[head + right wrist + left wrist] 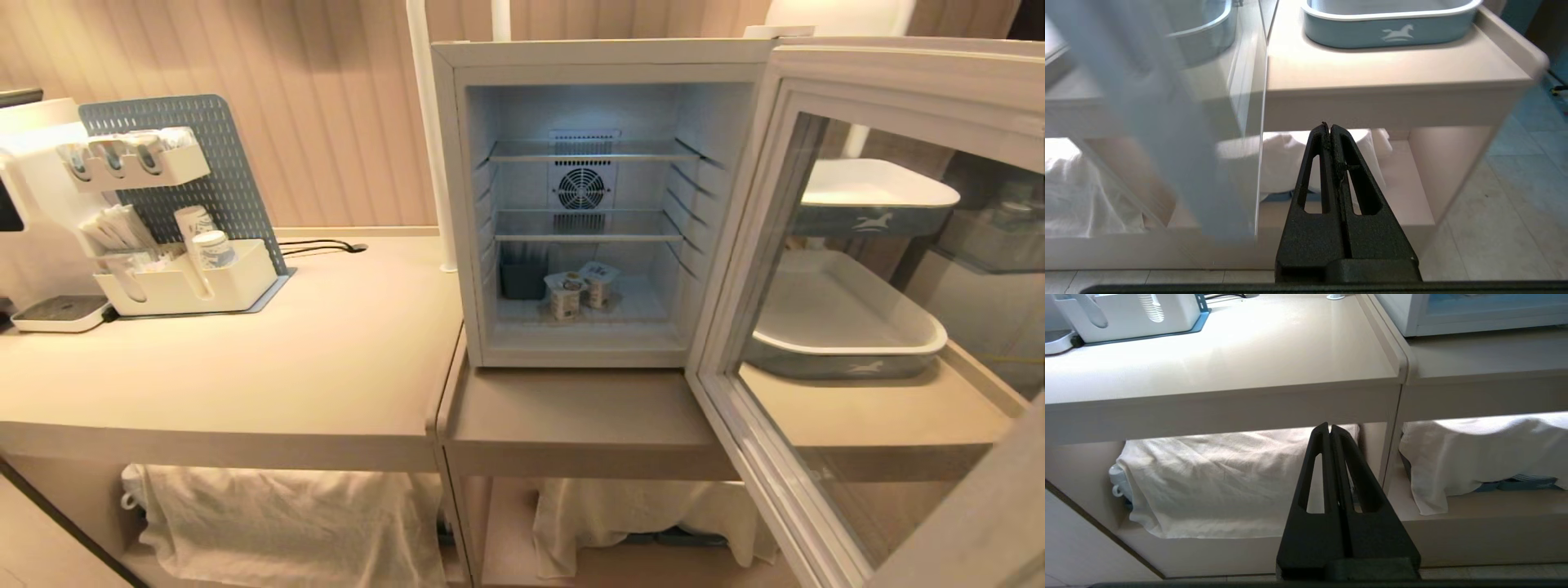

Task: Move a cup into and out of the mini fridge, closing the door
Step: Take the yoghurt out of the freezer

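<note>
The white mini fridge (pixel 604 61) stands on the lower counter with its glass door (pixel 898 73) swung wide open to the right. Two small cups (pixel 566 300) (pixel 598 287) sit on the fridge floor beside a dark box (pixel 522 278); the wire shelves above are bare. Neither arm shows in the head view. My left gripper (pixel 1329 426) is shut and empty, held low in front of the counter's edge, facing the cloth-covered lower shelf. My right gripper (pixel 1329 126) is also shut and empty, low, just right of the open door (pixel 1167 122).
A white organiser (pixel 188 278) with paper cups and a pegboard stands at the left of the beige counter (pixel 326 367). Two white-and-blue trays (pixel 841 343) (pixel 873 196) lie behind the door. White cloths (pixel 286 514) cover the lower shelves.
</note>
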